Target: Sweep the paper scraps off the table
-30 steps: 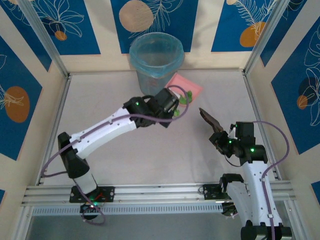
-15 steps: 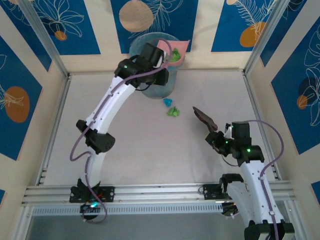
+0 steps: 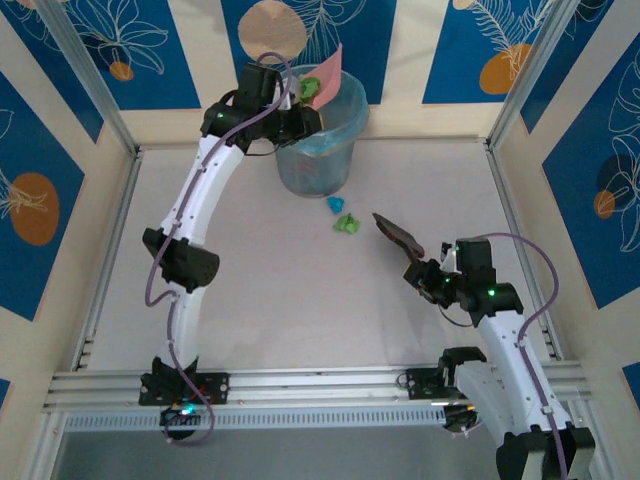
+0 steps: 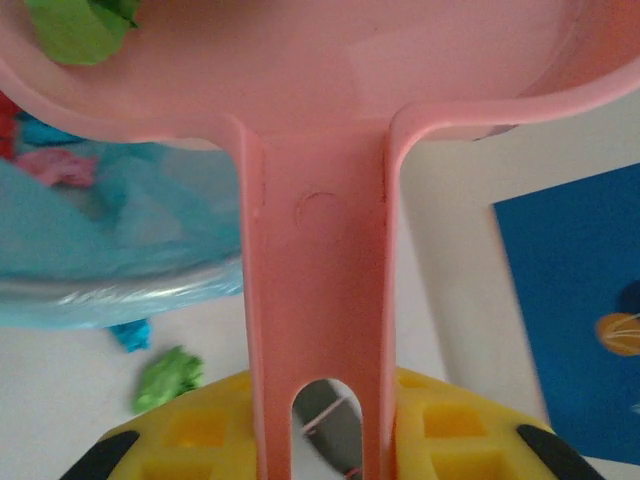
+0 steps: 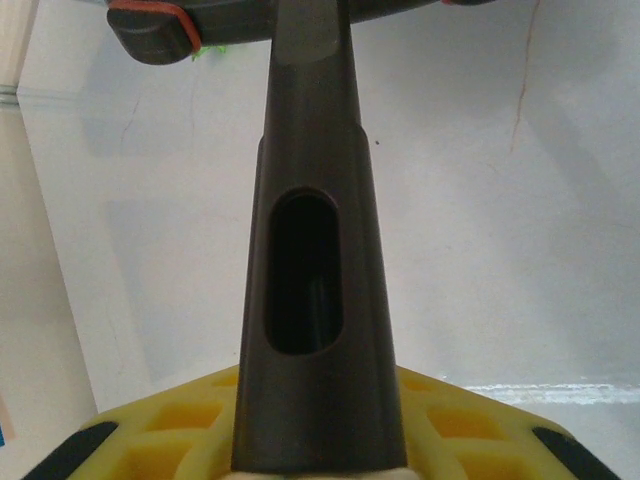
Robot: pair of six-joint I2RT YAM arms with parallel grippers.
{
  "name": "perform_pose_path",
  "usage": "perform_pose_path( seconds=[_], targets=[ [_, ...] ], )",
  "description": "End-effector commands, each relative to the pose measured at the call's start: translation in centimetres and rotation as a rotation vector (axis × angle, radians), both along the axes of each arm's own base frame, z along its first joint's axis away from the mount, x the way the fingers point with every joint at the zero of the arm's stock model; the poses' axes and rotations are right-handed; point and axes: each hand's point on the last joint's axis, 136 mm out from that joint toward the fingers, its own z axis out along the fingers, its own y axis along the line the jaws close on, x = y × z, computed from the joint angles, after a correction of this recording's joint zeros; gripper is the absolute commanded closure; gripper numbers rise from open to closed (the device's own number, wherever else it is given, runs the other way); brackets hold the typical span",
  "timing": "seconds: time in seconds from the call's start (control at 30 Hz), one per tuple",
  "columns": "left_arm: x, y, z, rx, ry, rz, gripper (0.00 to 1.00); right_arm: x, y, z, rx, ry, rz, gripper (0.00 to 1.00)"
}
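2 paper scraps (image 3: 347,223) are lying loose on the table (image 3: 250,300): a cyan wad (image 3: 335,204) and a green wad (image 3: 346,224), just beside each other, near the foot of the translucent blue bin (image 3: 318,160) at the far side.

Left arm is reaching up and over to the bin. Left gripper (image 4: 320,445) is clamping the handle of the pink dustpan (image 4: 318,250), with a yellow finger (image 4: 195,430) sitting on each side of that handle. In the top view the dustpan is tilting on edge above the bin's rim. 1 more green piece (image 4: 75,25) is sitting inside the pan, at its upper corner in the left wrist view. Through the bin's wall, that view is showing red, cyan and pink bits (image 4: 40,150) lying inside, blurred.

Right arm is hovering over the near right part of the table. Right gripper (image 5: 318,450) is closing tight on the handle of a dark brush (image 5: 305,280). In the top view the brush head (image 3: 394,232) is pointing toward the far left and hanging near the green wad, apart from it. Cannot tell whether the bristles are touching the surface.

Table around the right arm is looking pale and plain, with a few thin hairline marks in the right wrist view.
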Motion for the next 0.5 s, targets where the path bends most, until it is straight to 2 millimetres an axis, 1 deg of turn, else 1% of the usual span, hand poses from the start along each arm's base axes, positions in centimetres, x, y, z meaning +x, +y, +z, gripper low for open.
perform_pose_path(
  seconds=[0.0,0.17,0.33,0.47],
  targets=[
    [0.9,-2.0,3.9,-0.218,-0.024,-0.048,1.0,0.4,0.7,0.8,0.008,-0.056,0.041,1.0],
    [2.0,-4.3,5.5,-0.416,0.028,-0.084,1.0,0.5,1.1,1.2,0.017,-0.067,0.045,1.0],
    [3.2,-4.7,6.5,-0.514,0.028,-0.046,1.0,0.4,1.5,1.0,0.012,-0.065,0.054,1.0],
    [3.9,-5.0,6.6,-0.579,0.044,-0.026,1.0,0.3,1.8,1.0,0.021,-0.067,0.059,1.0]
  ],
)
